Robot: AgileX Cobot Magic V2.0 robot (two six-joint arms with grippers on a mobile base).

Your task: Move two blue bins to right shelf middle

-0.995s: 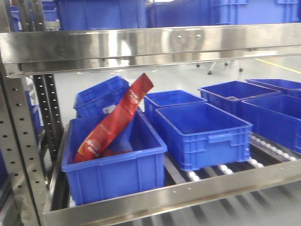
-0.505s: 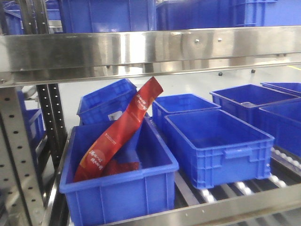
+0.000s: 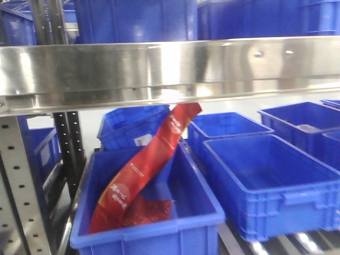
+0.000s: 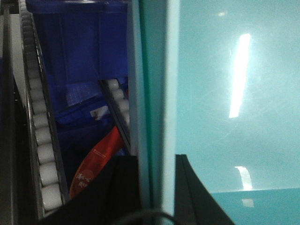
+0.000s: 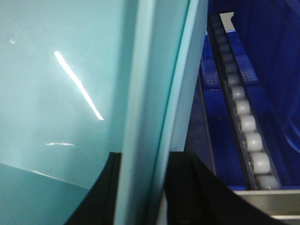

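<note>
2 hands (image 4: 157,187) (image 5: 140,183) clamp a pale bin's rim (image 4: 154,93); red pouch (image 3: 143,170) in a dark-blue bin (image 3: 159,234)

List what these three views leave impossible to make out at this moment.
- Both wrist views: the pale blue bin fills much of the frame, edges cut off; one bin or two, cannot tell.
- Left gripper and right gripper: fingertips straddle a rim, bottom edge crops them.
- Front view: top edge crops upper bins; red packet print blurred.

Black tool fingers (image 4: 117,187); thin cable (image 4: 140,214)
</note>
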